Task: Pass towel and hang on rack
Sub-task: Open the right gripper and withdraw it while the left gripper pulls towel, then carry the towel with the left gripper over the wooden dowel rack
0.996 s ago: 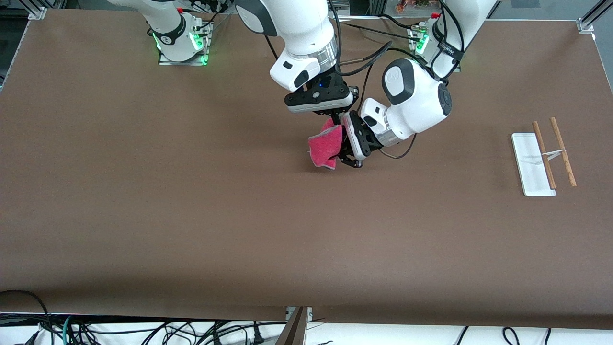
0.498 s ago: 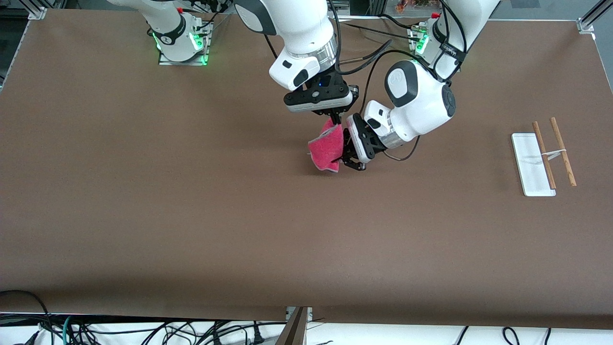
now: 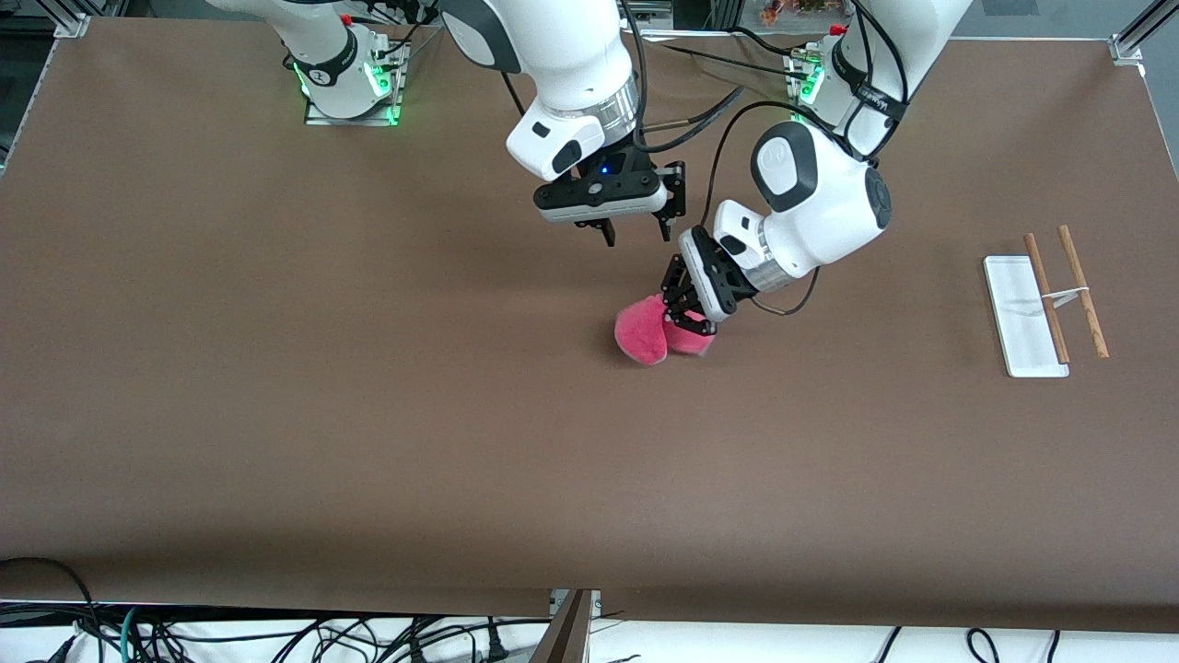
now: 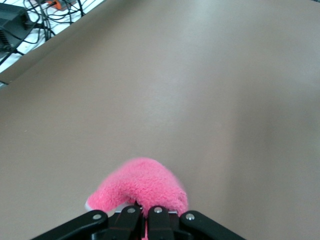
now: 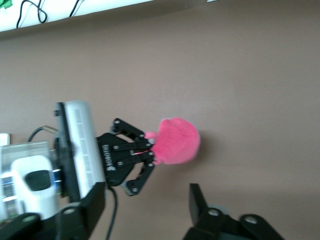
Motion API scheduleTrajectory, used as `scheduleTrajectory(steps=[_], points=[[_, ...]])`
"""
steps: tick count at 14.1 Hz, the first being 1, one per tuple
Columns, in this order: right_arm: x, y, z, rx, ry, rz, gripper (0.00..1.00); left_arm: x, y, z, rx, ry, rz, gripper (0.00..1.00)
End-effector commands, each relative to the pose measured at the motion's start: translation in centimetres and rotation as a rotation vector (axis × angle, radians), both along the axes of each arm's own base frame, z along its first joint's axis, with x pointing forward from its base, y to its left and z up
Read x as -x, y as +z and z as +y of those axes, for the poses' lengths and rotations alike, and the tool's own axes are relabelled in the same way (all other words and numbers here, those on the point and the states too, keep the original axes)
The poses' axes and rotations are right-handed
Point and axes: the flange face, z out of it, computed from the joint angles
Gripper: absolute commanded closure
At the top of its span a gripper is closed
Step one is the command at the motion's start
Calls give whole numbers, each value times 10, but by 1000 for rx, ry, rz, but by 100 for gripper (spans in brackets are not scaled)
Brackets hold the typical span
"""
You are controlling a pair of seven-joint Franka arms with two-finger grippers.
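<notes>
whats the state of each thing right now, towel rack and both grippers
towel: bunched, hanging from the left gripper, over mid-table
left gripper: shut on the towel
right gripper: open, empty, above the towel
rack: bare, at the left arm's end of the table

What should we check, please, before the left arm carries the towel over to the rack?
1. Left gripper shut on the towel: ok, the cloth is pinched between its jaws in both wrist views.
2. Right gripper released: ok, its jaws stand open and empty, above and apart from the towel.
3. Towel off the table: ok, it hangs bunched and clear of the table.
4. Rack in place: ok, it stands toward the left arm's end with nothing on its rods.
5. Path to the rack: ok, only bare table shows between.
</notes>
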Motion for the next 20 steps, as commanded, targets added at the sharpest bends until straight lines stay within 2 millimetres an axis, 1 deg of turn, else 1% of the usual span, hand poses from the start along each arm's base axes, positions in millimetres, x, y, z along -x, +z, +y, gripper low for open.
scheduleTrajectory(steps=[1,2,4,5,6,8,9,11,12,13,14,16,17,18,19,20], points=[[-9,7,-15,47,15,-26,0,-7,18,37,7,6,8,100],[-17,3,-27,87,29,-14,0,-6,18,54,2,22,21,100],[-36,0,-53,145,67,-8,0,-10,18,96,-4,66,46,100],[-47,8,-74,164,85,-8,0,-14,18,121,2,87,70,100],[-56,8,-91,191,111,7,0,-17,16,149,-16,92,87,100],[-76,3,-130,252,175,48,0,-26,15,212,-121,79,88,100],[-87,2,-148,266,192,57,0,-28,17,240,-136,90,108,100],[-97,0,-176,298,173,98,0,-23,18,286,-132,95,169,100],[-105,4,-198,314,145,114,0,-23,20,313,-138,84,177,100],[-111,15,-221,322,144,105,0,-22,23,345,-134,86,186,100],[-121,21,-248,321,163,105,0,-21,21,377,-127,79,199,100],[-132,27,-291,329,160,124,0,-28,20,440,-112,38,201,100],[-142,26,-323,328,144,138,0,-30,19,465,-103,6,205,100],[-143,24,-348,321,150,172,0,-30,22,493,-102,-19,208,100],[-143,22,-382,315,154,203,0,-27,27,519,-114,-34,215,100],[-142,19,-413,314,170,216,0,-22,32,538,-128,-44,224,100]])
